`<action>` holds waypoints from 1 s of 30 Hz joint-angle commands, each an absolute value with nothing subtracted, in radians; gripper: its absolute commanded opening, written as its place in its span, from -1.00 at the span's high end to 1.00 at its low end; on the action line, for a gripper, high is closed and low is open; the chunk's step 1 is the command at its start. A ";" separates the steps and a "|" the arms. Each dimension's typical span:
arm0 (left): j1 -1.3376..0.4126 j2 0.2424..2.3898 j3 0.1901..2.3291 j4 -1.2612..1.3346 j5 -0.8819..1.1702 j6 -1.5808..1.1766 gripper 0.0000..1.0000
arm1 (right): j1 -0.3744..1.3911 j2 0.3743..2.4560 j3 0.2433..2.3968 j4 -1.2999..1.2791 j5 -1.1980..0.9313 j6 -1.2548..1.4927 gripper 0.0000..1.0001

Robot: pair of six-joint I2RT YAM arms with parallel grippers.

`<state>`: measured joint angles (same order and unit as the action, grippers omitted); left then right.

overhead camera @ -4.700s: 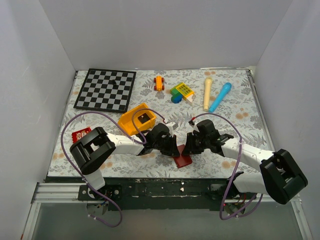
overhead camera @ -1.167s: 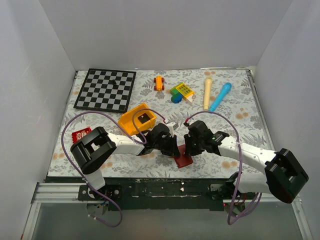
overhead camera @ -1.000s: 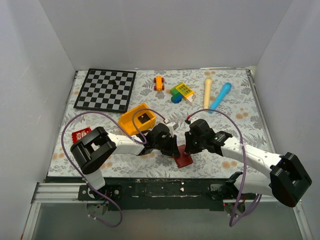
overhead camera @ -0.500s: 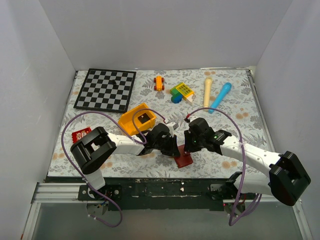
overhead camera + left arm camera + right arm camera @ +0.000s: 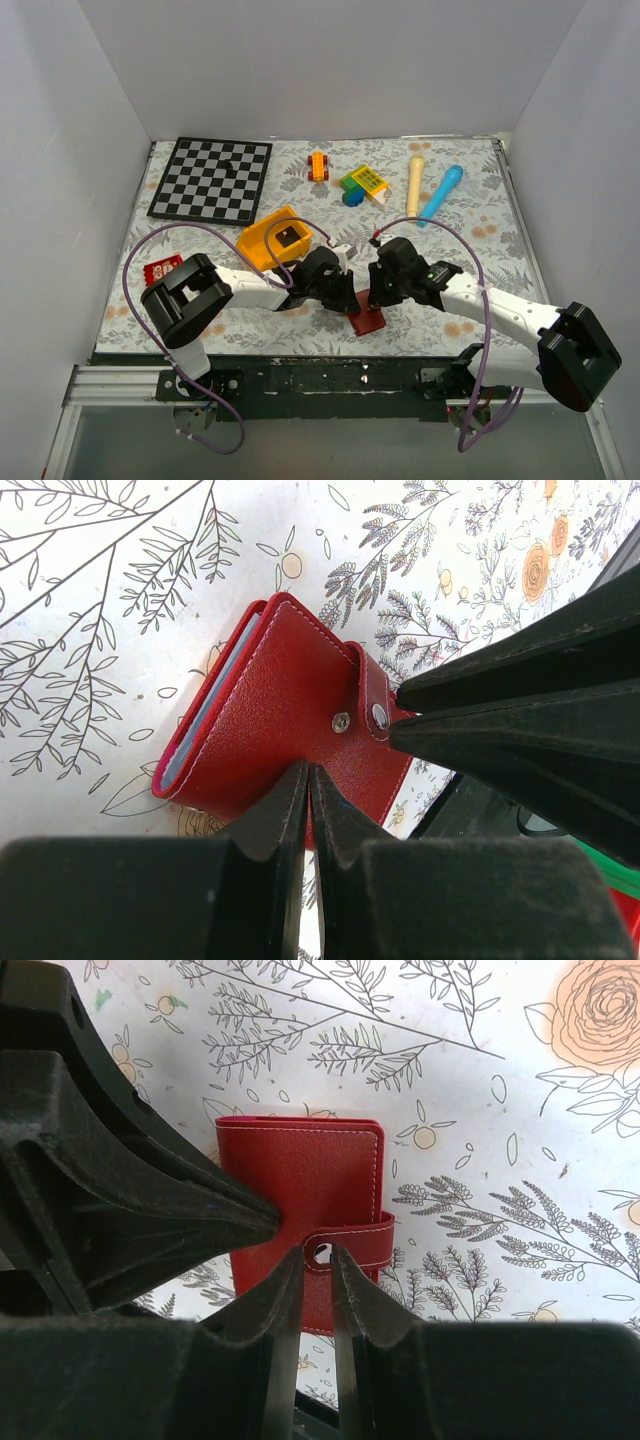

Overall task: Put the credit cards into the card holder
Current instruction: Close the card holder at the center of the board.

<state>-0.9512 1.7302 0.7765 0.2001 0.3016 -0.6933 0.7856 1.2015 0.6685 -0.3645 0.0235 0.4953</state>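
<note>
While both arms crowd over it in the overhead view, the card holder lies half hidden near the table's front edge, with a yellow bin behind.

From the left wrist it lies slanted, and the left gripper is pinched together at its edge.

From the right wrist its long axis runs upright. The right gripper narrowly straddles the snap tab, grip unclear.

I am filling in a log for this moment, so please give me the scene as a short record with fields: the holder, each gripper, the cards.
card holder: dark red wallet-like case, folded shut, flat on the flowered table
left gripper: shut, tips on the case's edge
right gripper: narrowly straddling the case's snap tab
cards: one flat black rectangular card, apparently inside the yellow plastic bin
</note>
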 commanded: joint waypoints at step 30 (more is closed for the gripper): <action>-0.957 1.755 0.759 0.189 0.311 -0.692 0.91 | 0.793 1.246 0.641 -0.314 -0.021 0.508 0.50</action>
<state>-0.9512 1.7397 0.7765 0.2176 0.3111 -0.7002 0.7860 1.2358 0.6491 -0.3344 -0.0128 0.5018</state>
